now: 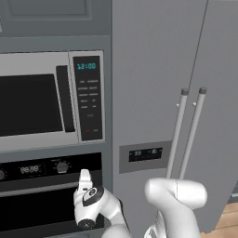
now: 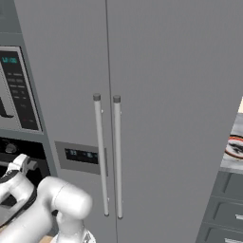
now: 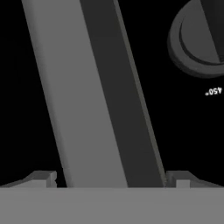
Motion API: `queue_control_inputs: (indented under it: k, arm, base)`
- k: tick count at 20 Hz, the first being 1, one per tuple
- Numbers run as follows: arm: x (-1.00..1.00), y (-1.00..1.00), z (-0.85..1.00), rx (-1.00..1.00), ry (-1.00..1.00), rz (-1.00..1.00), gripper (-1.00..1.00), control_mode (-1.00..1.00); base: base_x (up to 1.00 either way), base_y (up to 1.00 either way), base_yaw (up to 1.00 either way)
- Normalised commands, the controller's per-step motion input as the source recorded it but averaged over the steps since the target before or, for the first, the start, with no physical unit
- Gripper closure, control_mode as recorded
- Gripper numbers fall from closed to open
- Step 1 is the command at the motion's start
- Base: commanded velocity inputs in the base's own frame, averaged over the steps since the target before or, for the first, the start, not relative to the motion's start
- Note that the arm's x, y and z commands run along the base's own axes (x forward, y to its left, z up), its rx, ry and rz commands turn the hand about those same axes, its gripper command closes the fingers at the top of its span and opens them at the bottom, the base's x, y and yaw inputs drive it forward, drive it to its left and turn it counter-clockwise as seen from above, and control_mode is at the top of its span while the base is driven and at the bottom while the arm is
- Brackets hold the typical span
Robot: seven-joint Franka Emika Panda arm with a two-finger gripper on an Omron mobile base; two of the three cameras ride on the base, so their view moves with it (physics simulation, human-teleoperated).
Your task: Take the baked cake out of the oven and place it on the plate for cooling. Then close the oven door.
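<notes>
The oven (image 1: pixel 46 168) is the black unit under the microwave, with round knobs and a small display. Below that panel the oven door (image 1: pixel 32 214) stands shut, its silver bar handle (image 1: pixel 42 189) running along the top edge. My gripper (image 1: pixel 84 178) is at the right end of that handle, close to the oven front (image 2: pixel 21 163). In the hand view the handle (image 3: pixel 87 109) runs slantwise between my two fingertips, and the gripper (image 3: pixel 111 177) is open around it. A round knob (image 3: pixel 199 39) shows at upper right. The cake is hidden. The plate (image 2: pixel 236 146) lies on a counter at far right.
A silver-framed microwave (image 1: pixel 46 100) with keypad sits above the oven. A tall grey double-door fridge (image 2: pixel 152 95) with two vertical bar handles (image 2: pixel 108 156) stands right of the oven. Grey drawers (image 2: pixel 228 216) are under the counter at far right.
</notes>
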Motion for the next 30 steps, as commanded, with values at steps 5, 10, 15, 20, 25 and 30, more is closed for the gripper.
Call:
queue_control_inputs:
  k: [5,10,15,20,25,30]
  arm:
    - [0.37,0.25,-0.10,0.00,-0.01,0.03,-1.00,-1.00]
    - [0.15,0.31,-0.10,0.00,0.01,0.02,1.00,-1.00]
    - [-0.22,0.19,-0.18,0.00,0.05,0.01,1.00,-1.00]
    - [-0.77,0.42,-0.17,0.00,0.03,0.02,1.00,-1.00]
    - [-0.82,0.47,-0.12,0.00,0.05,0.03,1.00,-1.00]
    - [-0.69,0.39,-0.16,0.00,0.03,0.00,1.00,-1.00]
  base:
    - [0.00,0.00,0.00]
    - [0.00,0.00,0.00]
    - [0.00,0.00,0.00]
    - [0.00,0.00,0.00]
    - [0.00,0.00,0.00]
    - [0.00,0.00,0.00]
